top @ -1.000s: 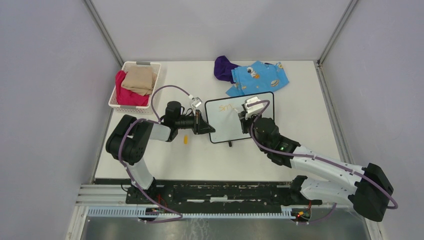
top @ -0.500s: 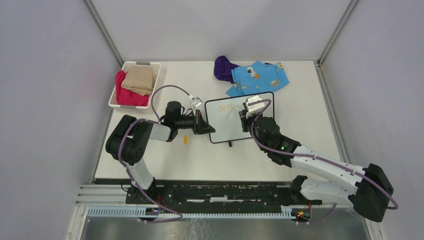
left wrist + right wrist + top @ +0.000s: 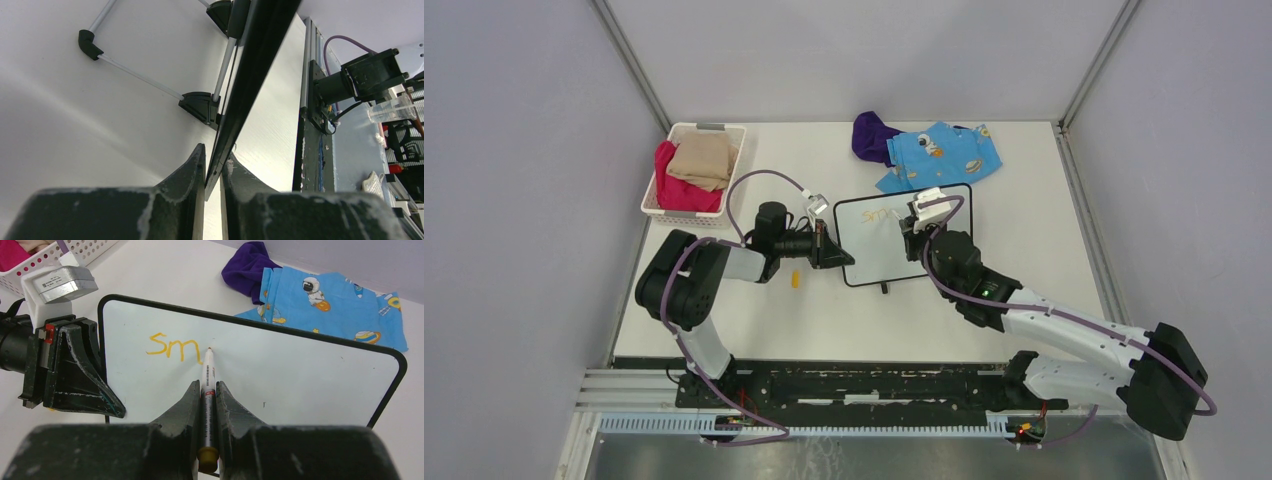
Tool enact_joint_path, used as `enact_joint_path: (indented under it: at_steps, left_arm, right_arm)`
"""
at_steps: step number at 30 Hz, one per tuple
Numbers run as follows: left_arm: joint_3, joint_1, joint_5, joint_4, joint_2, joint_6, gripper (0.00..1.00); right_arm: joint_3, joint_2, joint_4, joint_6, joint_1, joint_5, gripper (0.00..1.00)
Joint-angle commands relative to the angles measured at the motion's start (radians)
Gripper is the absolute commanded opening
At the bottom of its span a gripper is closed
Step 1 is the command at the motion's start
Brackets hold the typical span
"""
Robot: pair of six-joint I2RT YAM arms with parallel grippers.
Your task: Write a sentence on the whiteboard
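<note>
The sentence [image 3: 175,347] stands at "Sm" — your right claw [image 3: 206,390] grips a marker [image 3: 208,372], tip just ahead, your left claw [image 3: 212,167] clamps the whiteboard [image 3: 300,380] edge — next, probably a light "i".

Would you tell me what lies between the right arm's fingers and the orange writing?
Right wrist view: a slim white marker, held by the right fingers, tip beside orange letters on the black-framed whiteboard.
</note>
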Motion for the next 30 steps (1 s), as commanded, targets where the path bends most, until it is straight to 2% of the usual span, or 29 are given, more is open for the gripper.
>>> enact_joint_path:
  at_steps: [1,16,30]
  left_arm:
    - [0.012,-0.005,-0.043,-0.046,-0.008,0.043,0.02]
    - [0.013,-0.004,-0.044,-0.049,-0.008,0.043,0.02]
    - [0.015,-0.006,-0.046,-0.059,-0.006,0.049,0.02]
  right_arm:
    - [0.018,0.002,0.042,-0.006,-0.012,0.003,0.00]
    - [-0.058,-0.037,0.023,0.018,-0.015,0.004,0.00]
    - [0.016,-0.087,0.023,-0.010,-0.018,0.011,0.00]
